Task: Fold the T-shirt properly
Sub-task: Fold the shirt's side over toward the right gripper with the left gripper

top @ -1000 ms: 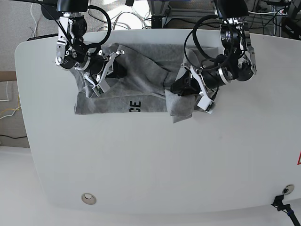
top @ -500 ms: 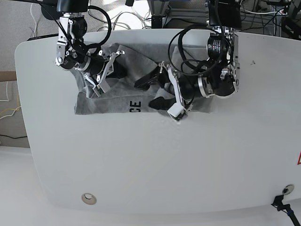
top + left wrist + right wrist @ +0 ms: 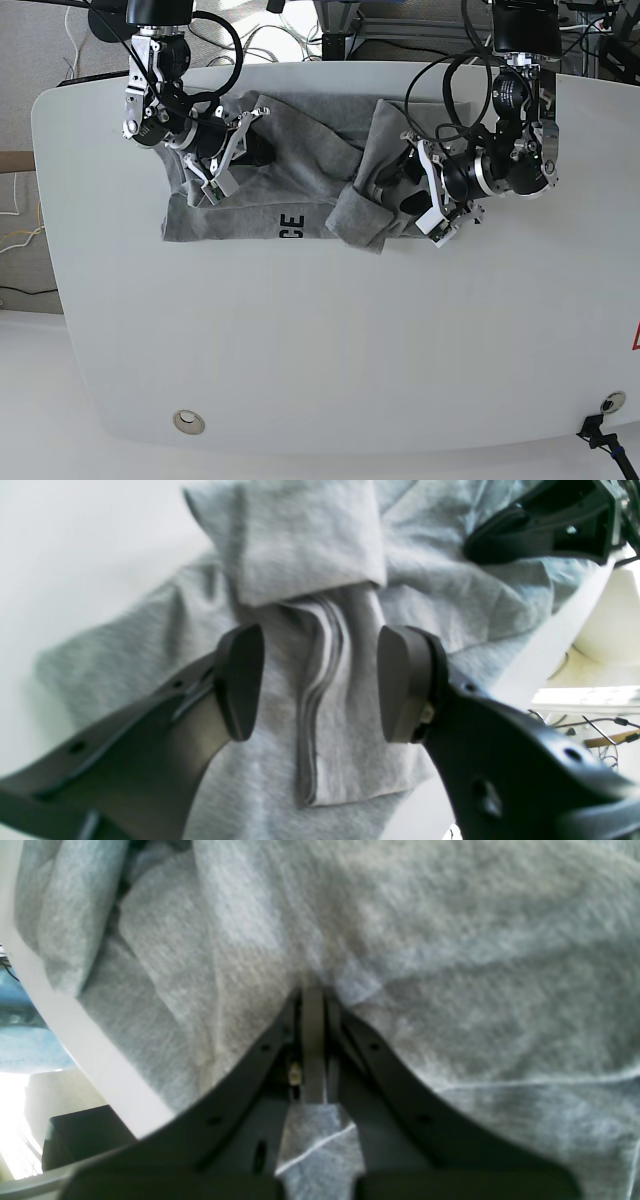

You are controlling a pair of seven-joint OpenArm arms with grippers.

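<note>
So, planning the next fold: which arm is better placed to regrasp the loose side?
Probably left: left gripper is open above the T-shirt's bunched flap. Right gripper is shut on cloth.

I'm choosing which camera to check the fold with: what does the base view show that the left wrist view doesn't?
Only the base view shows the whole table and the black letters "CE"; both show the right tool pinching cloth at the T-shirt's far side. Only the left wrist view shows the left tool with its jaws apart over a stitched hem. Both show the grey T-shirt bunched, not yet flat.
</note>
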